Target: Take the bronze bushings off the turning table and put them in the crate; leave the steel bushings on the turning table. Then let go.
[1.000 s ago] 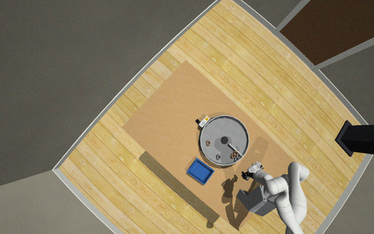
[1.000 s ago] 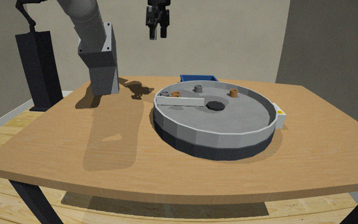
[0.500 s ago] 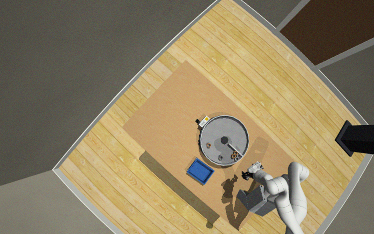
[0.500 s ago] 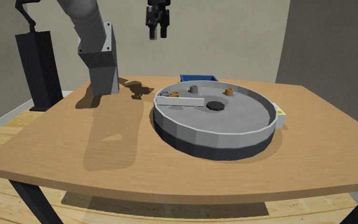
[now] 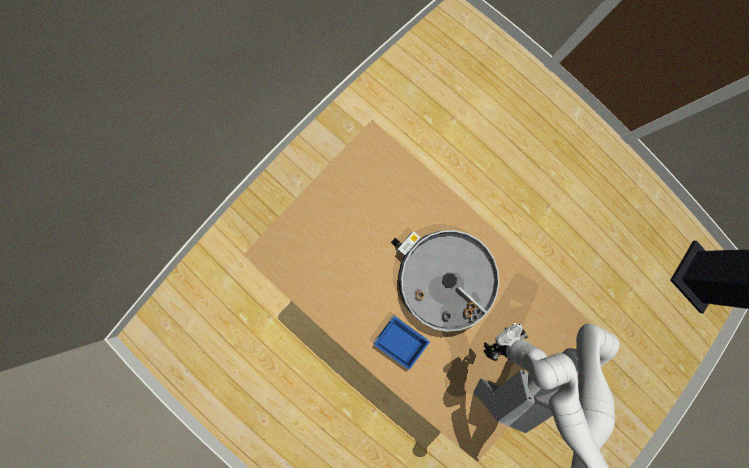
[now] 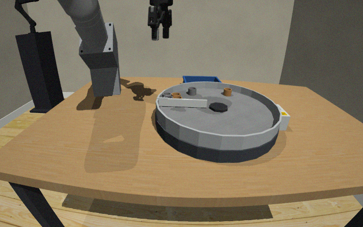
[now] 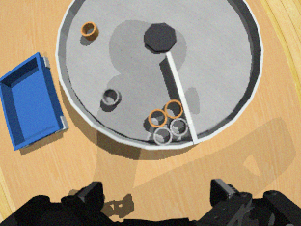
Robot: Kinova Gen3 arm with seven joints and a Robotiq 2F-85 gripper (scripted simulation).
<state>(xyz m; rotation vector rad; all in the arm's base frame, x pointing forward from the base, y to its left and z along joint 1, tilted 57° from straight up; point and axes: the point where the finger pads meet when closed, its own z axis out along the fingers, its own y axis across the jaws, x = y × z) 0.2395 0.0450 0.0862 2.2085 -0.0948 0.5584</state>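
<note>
The round grey turning table point(image 7: 160, 49) stands on the wooden table, also in the side view point(image 6: 217, 118). One bronze bushing point(image 7: 89, 28) stands alone near its rim by the crate side; it also shows in the side view point(image 6: 228, 91). Two bronze bushings point(image 7: 165, 113) lie against the white bar point(image 7: 176, 81) together with two steel bushings point(image 7: 170, 131). Another steel bushing point(image 7: 111, 98) stands apart. The blue crate point(image 7: 30, 100) is empty beside the turning table. My gripper point(image 6: 158, 31) is open and empty, high above the table beside the turning table.
A dark hub point(image 7: 158, 38) sits at the turning table's centre. A small white box point(image 6: 284, 117) is fixed to its rim. The arm's grey base point(image 6: 102, 64) and a dark post point(image 6: 39, 70) stand at the table's far left.
</note>
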